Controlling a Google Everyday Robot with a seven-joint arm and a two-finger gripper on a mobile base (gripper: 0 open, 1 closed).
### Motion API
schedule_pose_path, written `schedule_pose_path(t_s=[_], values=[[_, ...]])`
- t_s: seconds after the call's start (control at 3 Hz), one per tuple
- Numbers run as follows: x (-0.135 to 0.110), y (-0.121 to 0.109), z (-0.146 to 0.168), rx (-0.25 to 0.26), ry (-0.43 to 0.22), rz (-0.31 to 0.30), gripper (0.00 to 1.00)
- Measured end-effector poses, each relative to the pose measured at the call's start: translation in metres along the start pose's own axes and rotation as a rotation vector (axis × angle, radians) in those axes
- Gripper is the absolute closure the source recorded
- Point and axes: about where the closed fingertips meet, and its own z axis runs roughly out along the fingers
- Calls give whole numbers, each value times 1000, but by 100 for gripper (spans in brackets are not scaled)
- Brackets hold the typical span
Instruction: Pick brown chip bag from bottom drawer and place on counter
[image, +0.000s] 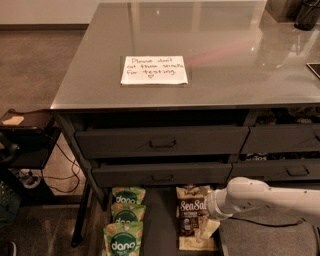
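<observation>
The brown chip bag (192, 216) lies flat in the open bottom drawer (160, 227), its white "Sea Salt" lettering facing up and its cream ends at top and bottom. My white arm reaches in from the right, low in front of the drawers. My gripper (209, 226) is down at the bag's right edge and touches or overlaps it. The arm's wrist hides part of the bag's right side. The counter (235, 55) spreads above, glossy grey, with the white handwritten note (154, 70) on it.
Three green "dang" bags (125, 222) lie in a column at the drawer's left. Two closed drawer fronts with handles (162, 143) sit above. A small dark side shelf (25, 122) and cables are at left. Dark objects stand on the counter's far right corner (306, 15).
</observation>
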Motion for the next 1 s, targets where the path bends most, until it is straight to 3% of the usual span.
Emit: schedule_pose_path(t_s=[0.67, 1.0], values=[[51, 4, 79, -20, -66, -13, 0], [65, 7, 116, -26, -170, 17, 0]])
